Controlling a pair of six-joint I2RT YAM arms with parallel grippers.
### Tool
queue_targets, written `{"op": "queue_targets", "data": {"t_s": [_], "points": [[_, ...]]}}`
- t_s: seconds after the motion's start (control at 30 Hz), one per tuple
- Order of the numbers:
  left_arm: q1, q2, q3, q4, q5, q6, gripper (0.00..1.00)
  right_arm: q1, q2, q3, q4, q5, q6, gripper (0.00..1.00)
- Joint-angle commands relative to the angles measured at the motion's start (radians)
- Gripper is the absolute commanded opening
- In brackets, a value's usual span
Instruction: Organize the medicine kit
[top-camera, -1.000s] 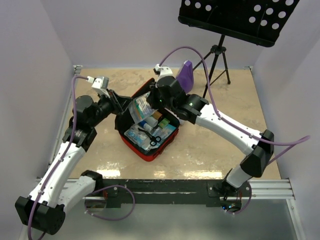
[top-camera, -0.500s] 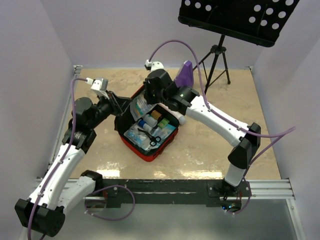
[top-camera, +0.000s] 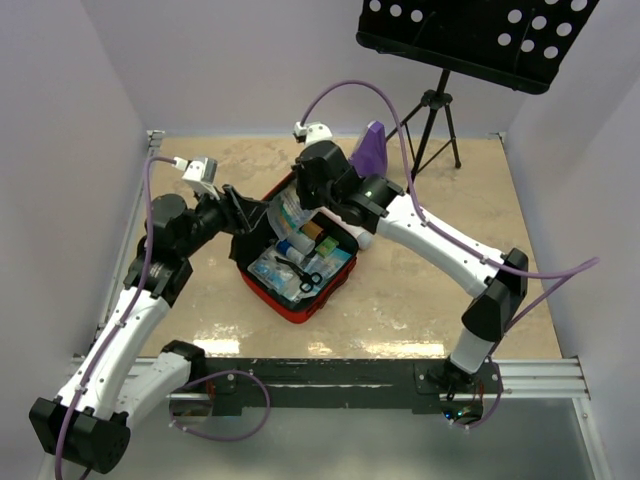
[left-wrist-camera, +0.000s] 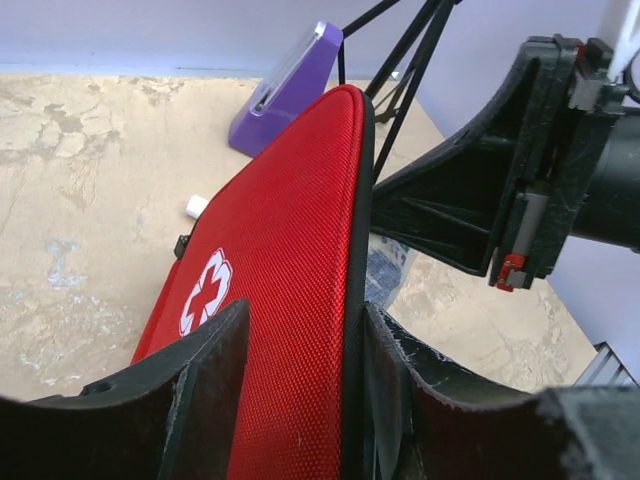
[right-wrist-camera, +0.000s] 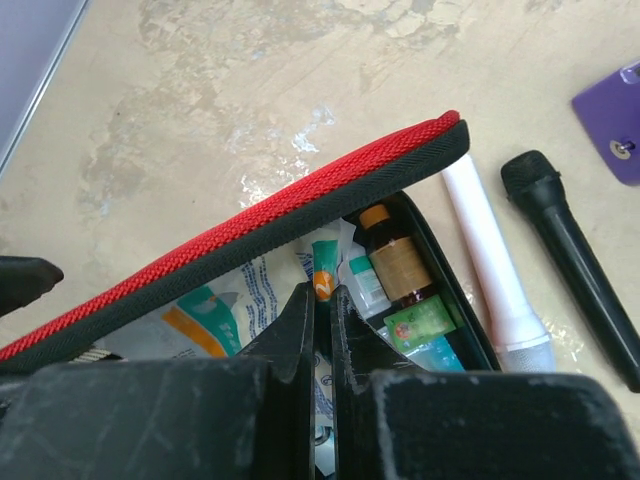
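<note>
The medicine kit lies open mid-table, red outside, black inside, with bottles and packets in it. Its lid, marked with a white cross, stands tilted up between the fingers of my left gripper. In the left wrist view that gripper is open, and the lid's black edge rests against the right-hand finger. My right gripper hovers over the case just under the lid. It is shut, its tips pinching a clear packet with green and orange print.
A purple metronome stands behind the kit. A black music stand on a tripod is at the back right. A white cylinder and a black microphone lie right of the case. Inside are a brown bottle and scissors.
My left gripper's jaws have spread apart around the lid. The right arm shifted only a little and is still moving.
</note>
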Motion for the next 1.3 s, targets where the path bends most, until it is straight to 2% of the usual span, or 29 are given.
{"op": "queue_targets", "data": {"t_s": [0.0,0.2,0.4,0.5,0.67,0.77,0.97,1.1,1.27], "points": [[0.001,0.009,0.042,0.01,0.004,-0.015,0.54,-0.006,-0.067,-0.024,0.041,0.025,-0.043,0.0],[0.001,-0.017,0.072,-0.03,-0.057,0.005,0.61,-0.006,-0.089,-0.054,0.073,-0.009,-0.034,0.0],[0.001,-0.028,0.164,-0.072,-0.091,-0.002,0.69,-0.007,-0.101,-0.074,0.083,-0.001,-0.042,0.0],[0.001,-0.018,0.206,-0.072,-0.044,-0.033,0.72,-0.01,-0.106,-0.081,0.093,-0.017,-0.043,0.0],[0.001,0.007,0.237,-0.018,0.145,-0.111,0.73,-0.03,-0.126,-0.113,0.138,-0.081,-0.029,0.0],[-0.005,-0.002,0.206,-0.015,0.236,-0.156,0.72,-0.038,-0.133,-0.126,0.161,-0.106,-0.017,0.0],[-0.04,-0.106,0.119,-0.145,0.19,-0.136,0.72,-0.04,-0.132,-0.115,0.165,-0.104,-0.014,0.0],[-0.062,-0.192,0.033,-0.13,0.222,-0.199,0.73,-0.04,-0.129,-0.12,0.17,-0.1,-0.015,0.0],[-0.086,-0.202,0.017,-0.199,0.208,-0.165,0.71,-0.044,-0.126,-0.13,0.175,-0.101,-0.008,0.0]]}}
